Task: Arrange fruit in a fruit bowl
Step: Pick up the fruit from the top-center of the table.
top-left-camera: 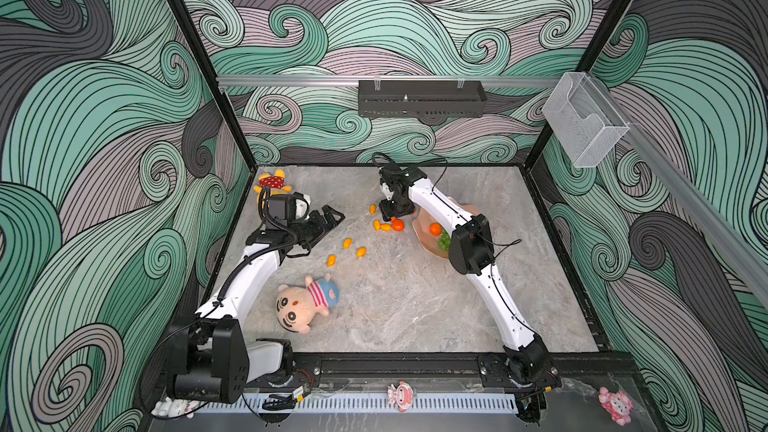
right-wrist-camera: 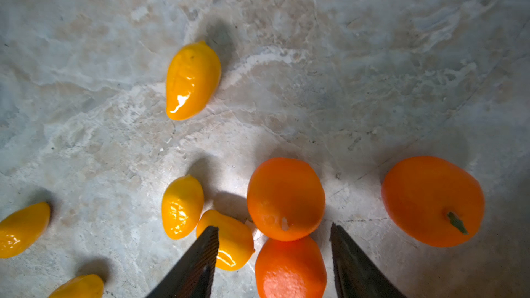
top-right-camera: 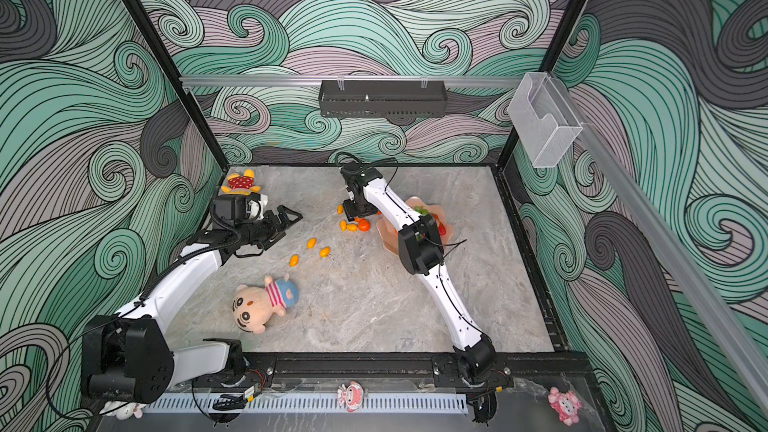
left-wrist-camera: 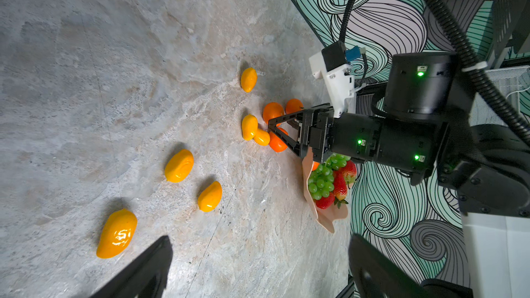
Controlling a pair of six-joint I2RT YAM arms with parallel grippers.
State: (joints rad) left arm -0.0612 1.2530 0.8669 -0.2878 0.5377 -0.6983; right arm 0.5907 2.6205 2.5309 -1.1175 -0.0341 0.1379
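Note:
The peach-pink fruit bowl (top-left-camera: 422, 229) sits at the right, partly under my right arm. It holds a green grape bunch (left-wrist-camera: 321, 180), strawberries (left-wrist-camera: 339, 186) and a tangerine (top-left-camera: 435, 228). My right gripper (right-wrist-camera: 274, 226) points down left of the bowl. It is open, and its fingers stand either side of a tangerine (right-wrist-camera: 289, 268) on the table. Two more tangerines (right-wrist-camera: 285, 199) (right-wrist-camera: 433, 200) lie close by. A kumquat (right-wrist-camera: 229, 242) lies against one finger. Several other kumquats (top-left-camera: 347, 243) are scattered mid-table. My left gripper (top-left-camera: 332, 216) hovers open and empty at the left.
A big-headed plush doll (top-left-camera: 307, 303) lies front left. A yellow plush (top-left-camera: 272, 182) sits in the back left corner. A black tray (top-left-camera: 422, 98) and a clear box (top-left-camera: 584, 118) hang on the walls. Patterned walls close off three sides.

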